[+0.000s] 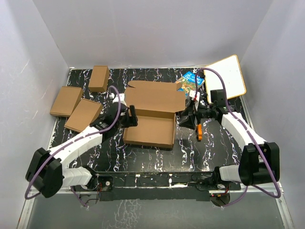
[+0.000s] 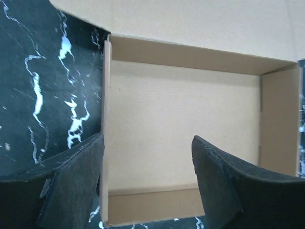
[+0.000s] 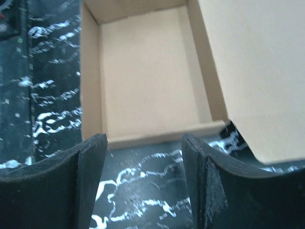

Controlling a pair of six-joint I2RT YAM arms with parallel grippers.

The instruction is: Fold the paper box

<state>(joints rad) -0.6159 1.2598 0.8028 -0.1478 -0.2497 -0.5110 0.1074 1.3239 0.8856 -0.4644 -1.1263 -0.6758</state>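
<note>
The paper box (image 1: 150, 130) lies mid-table as an open brown tray with four raised walls; its lid flap (image 1: 155, 98) stands open behind it. My left gripper (image 1: 132, 117) is open at the tray's left wall. In the left wrist view its fingers (image 2: 217, 183) straddle that wall over the tray floor (image 2: 181, 119), holding nothing. My right gripper (image 1: 187, 118) is open just right of the tray, apart from it. In the right wrist view the tray (image 3: 143, 71) and lid (image 3: 257, 71) lie ahead of its fingers (image 3: 93, 183).
Three smaller folded brown boxes (image 1: 81, 102) lie at the back left. A blue book (image 1: 190, 81) and a white board (image 1: 228, 77) sit at the back right. An orange tool (image 1: 199, 132) lies under the right arm. White walls enclose the black marbled table (image 1: 157, 157).
</note>
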